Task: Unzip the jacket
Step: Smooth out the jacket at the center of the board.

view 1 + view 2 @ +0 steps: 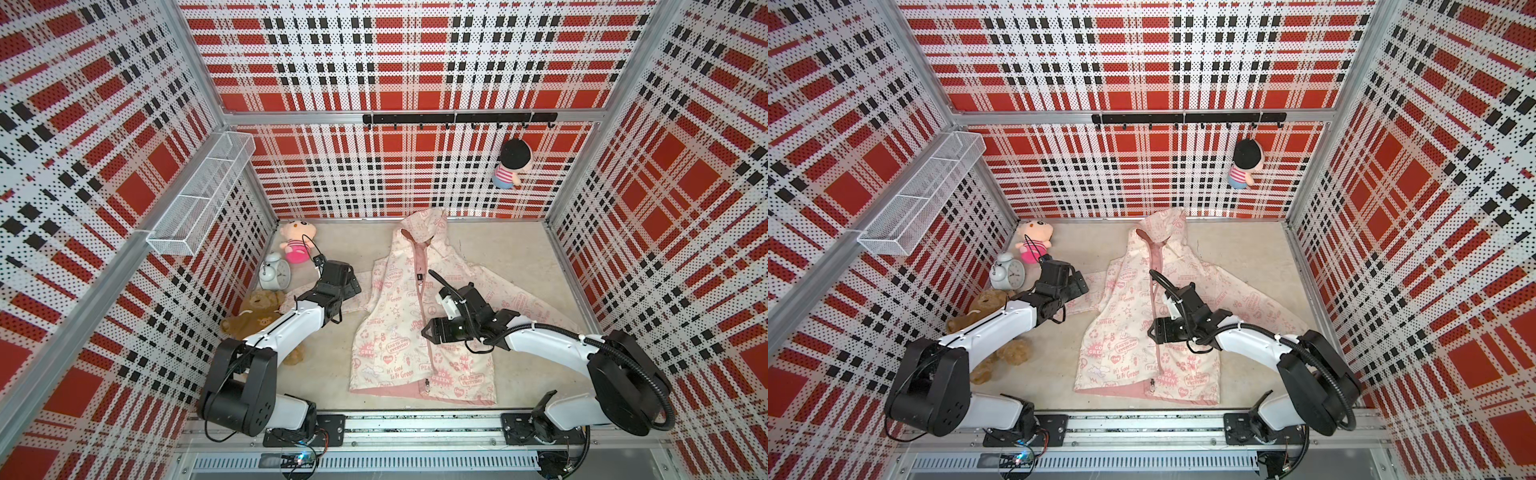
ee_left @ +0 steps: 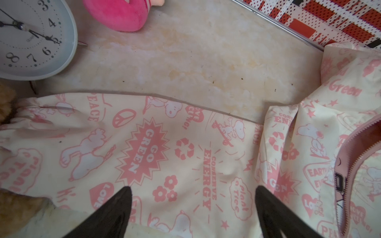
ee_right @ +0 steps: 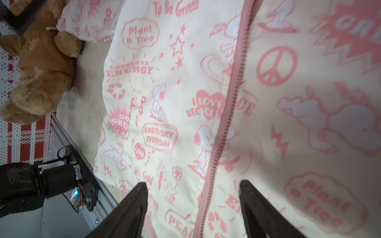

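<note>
The left gripper (image 2: 193, 188) and right gripper (image 3: 193, 183) gape empty over the jacket (image 1: 386, 328). Best pinch the pull (image 2: 339, 181) squarely; hold the fabric taut; draw hemward.

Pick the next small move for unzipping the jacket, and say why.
Probably slide the open right claw along the pink front zipper toward the hem, to the small black pull tab. The cream pink-printed hooded jacket lies flat, already unzipped above that tab. The right claw straddles the zipper mid-chest, holding nothing. The left claw hangs open over a sleeve.
</note>
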Motion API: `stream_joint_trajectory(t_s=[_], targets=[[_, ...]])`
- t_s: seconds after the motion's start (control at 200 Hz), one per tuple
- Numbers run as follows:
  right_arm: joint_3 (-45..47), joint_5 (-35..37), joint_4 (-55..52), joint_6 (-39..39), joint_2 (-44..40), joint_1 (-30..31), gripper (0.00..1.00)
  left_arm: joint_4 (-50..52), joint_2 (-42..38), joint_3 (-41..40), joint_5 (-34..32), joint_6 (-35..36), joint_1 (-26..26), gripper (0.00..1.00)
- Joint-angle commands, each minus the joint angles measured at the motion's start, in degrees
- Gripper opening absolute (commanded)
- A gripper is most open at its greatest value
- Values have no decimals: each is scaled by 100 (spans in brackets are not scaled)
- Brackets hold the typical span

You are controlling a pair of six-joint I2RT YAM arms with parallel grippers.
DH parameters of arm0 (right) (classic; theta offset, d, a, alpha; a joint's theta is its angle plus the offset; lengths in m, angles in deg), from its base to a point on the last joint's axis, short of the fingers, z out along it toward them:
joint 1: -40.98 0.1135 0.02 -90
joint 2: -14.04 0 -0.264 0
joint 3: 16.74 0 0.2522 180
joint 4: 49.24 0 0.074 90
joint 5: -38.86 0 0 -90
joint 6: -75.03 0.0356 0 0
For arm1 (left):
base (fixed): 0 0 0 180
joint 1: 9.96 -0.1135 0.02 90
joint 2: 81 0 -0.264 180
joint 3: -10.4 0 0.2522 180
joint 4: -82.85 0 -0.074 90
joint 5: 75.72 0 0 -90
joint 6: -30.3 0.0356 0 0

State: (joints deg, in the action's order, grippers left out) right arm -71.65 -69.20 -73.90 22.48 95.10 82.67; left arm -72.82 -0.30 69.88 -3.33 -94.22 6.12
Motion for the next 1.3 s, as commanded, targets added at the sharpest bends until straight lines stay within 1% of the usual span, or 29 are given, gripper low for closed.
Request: stream_joint_trajectory(t_s=[0.0,0.165,0.311,0.476,0.621,0.827,0.912,0.977,1.012,1.107,1.228,1.293], targets=[[222,206,75,610,-247,360,73,-356,-225,-178,125,-87,-26,93],[603,355,320,1198,-414,819,71,-492,-318,-380,255,-134,-24,93],[905,529,563,1659,-455,1195,68,-546,-495,-525,284,-96,-16,93],[1015,764,499,1934,-376,1477,61,-499,-695,-645,309,-37,-8,92],[1168,830,543,2140,-358,1617,54,-477,-934,-791,329,-46,-7,92],[1171,1019,326,2249,-341,1770,53,-434,-1127,-895,343,-21,-15,93],[1170,1080,301,2276,-270,1790,56,-407,-1130,-898,327,-2,-17,93],[1188,1166,332,2308,-231,1799,56,-406,-1127,-906,319,7,-10,93],[1201,1213,348,2333,-231,1807,54,-402,-1128,-906,309,7,-17,93],[1206,1315,342,2376,-317,1823,39,-406,-1128,-898,290,0,-17,93],[1137,1456,154,2409,-568,1877,24,-441,-1097,-880,284,-2,-29,93],[1053,1543,-6,2406,-723,1919,20,-463,-1063,-864,288,-11,-42,93]])
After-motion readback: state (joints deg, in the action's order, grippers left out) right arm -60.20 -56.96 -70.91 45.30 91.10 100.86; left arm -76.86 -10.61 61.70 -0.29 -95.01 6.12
